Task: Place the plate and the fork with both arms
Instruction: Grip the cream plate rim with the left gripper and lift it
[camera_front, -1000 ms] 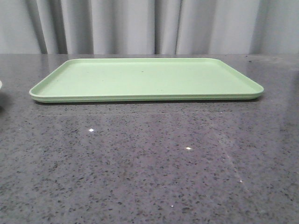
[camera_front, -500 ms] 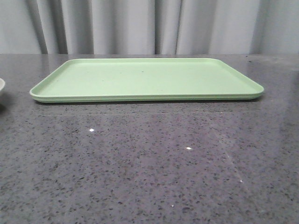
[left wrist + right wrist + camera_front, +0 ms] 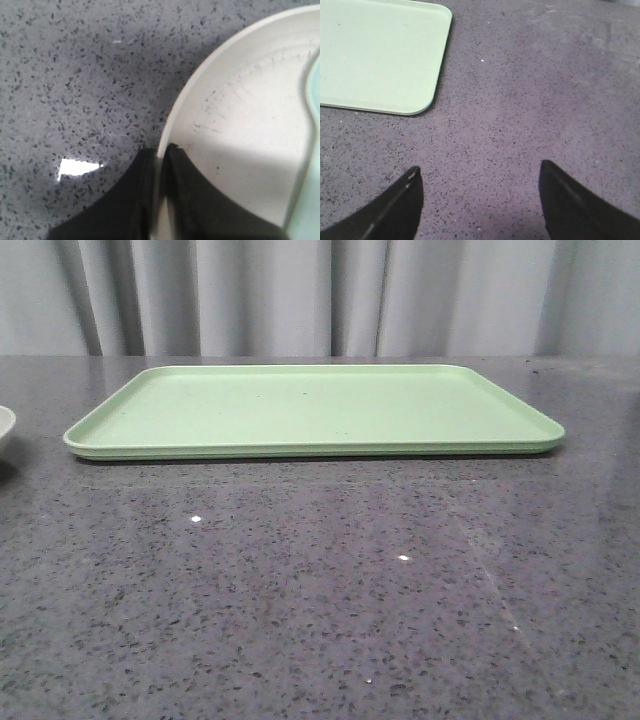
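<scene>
The cream-white plate (image 3: 250, 115) fills much of the left wrist view, and my left gripper (image 3: 161, 150) is shut on its rim, one finger outside and one inside. A sliver of the plate (image 3: 4, 426) shows at the left edge of the front view. A pale blue-green fork (image 3: 312, 150) lies in the plate. My right gripper (image 3: 479, 172) hangs open over bare grey table, a short way from the tray's corner, with nothing between its fingers. The fork is partly in view. Neither gripper shows in the front view.
A flat rectangular light-green tray (image 3: 312, 408) lies across the back middle of the speckled grey table; its corner (image 3: 427, 97) shows in the right wrist view. Grey curtains hang behind the table.
The plate's edge has come further into the front view from the left. The tray has not moved.
</scene>
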